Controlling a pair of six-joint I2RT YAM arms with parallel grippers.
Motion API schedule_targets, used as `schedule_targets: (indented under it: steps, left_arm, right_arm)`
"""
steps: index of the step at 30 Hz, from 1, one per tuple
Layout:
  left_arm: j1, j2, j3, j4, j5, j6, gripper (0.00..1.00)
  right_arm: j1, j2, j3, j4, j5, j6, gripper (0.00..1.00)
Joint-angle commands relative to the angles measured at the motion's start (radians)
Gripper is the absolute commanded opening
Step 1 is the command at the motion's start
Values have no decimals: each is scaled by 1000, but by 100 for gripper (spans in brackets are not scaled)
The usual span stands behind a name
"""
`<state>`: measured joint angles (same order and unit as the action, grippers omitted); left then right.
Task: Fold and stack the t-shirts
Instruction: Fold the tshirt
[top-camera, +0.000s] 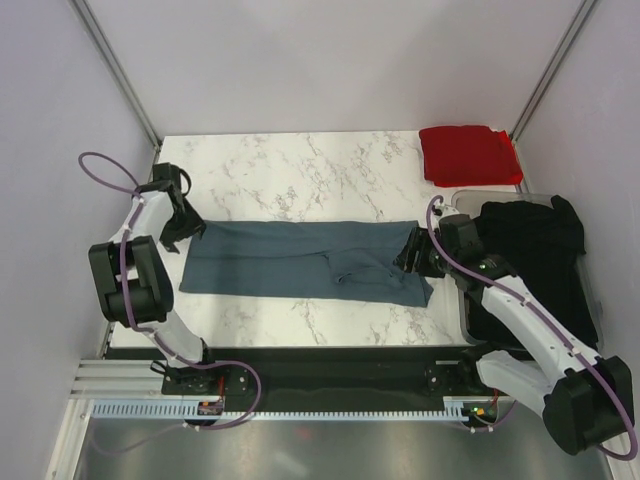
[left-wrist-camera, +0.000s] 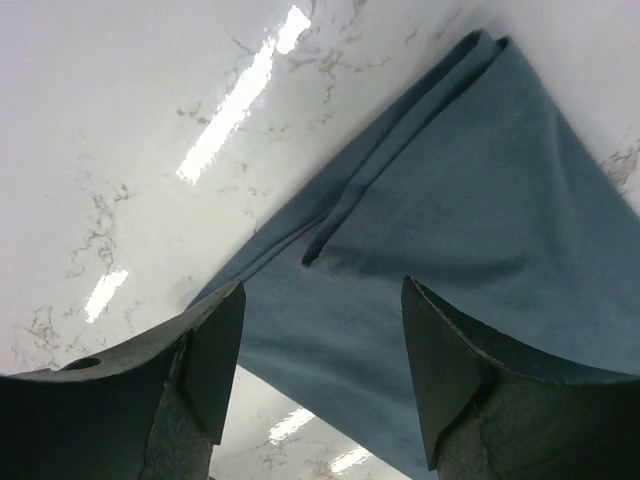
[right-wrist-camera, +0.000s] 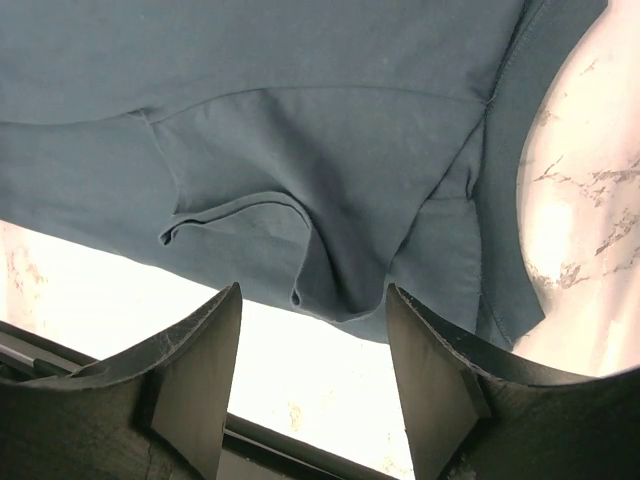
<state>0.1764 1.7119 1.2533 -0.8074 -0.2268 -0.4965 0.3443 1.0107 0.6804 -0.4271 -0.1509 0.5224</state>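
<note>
The slate blue-grey t-shirt (top-camera: 300, 260) lies folded into a long band across the middle of the marble table. It also shows in the left wrist view (left-wrist-camera: 480, 200) and in the right wrist view (right-wrist-camera: 300, 130), where a sleeve is folded over. My left gripper (top-camera: 183, 232) is open and empty just above the shirt's left end (left-wrist-camera: 320, 370). My right gripper (top-camera: 412, 256) is open and empty over the shirt's right end (right-wrist-camera: 312, 380). A folded red t-shirt (top-camera: 468, 155) lies at the back right. Black t-shirts (top-camera: 535, 260) are heaped at the right.
The black shirts lie in a grey tray (top-camera: 466, 310) at the table's right edge. The marble table (top-camera: 300, 170) has bare surface behind the blue shirt. Grey walls with metal posts stand close on both sides. A dark rail (top-camera: 320, 375) runs along the front edge.
</note>
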Motion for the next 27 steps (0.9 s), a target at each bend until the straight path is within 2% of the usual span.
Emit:
schedule_targets:
  steps: [1, 4, 8, 12, 14, 18, 23, 26, 27]
  left_arm:
    - [11, -66, 8, 62, -16, -1, 70]
    - [6, -75, 23, 66, 9, 19, 68]
    - [-81, -74, 37, 86, 21, 44, 66]
    - [-163, -9, 57, 94, 36, 67, 65]
    - [-221, 53, 66, 94, 61, 72, 64]
    - [-249, 141, 54, 85, 70, 84, 62]
    - [-253, 176, 32, 71, 86, 78, 61]
    - [-253, 178, 15, 60, 121, 69, 61]
    - [-253, 186, 3, 60, 176, 69, 61]
  right_arm:
    - [2, -6, 25, 5, 10, 19, 67]
    - [8, 35, 34, 22, -10, 31, 66]
    - [44, 118, 54, 70, -10, 70, 66]
    - [84, 302, 113, 115, 2, 102, 68]
    - [87, 415, 140, 136, -44, 138, 68]
    - [88, 534, 154, 149, -85, 217, 68]
    - [90, 619, 154, 168, -50, 258, 69]
    - [84, 739, 228, 166, -84, 242, 70]
    - [73, 774, 276, 166, -96, 223, 70]
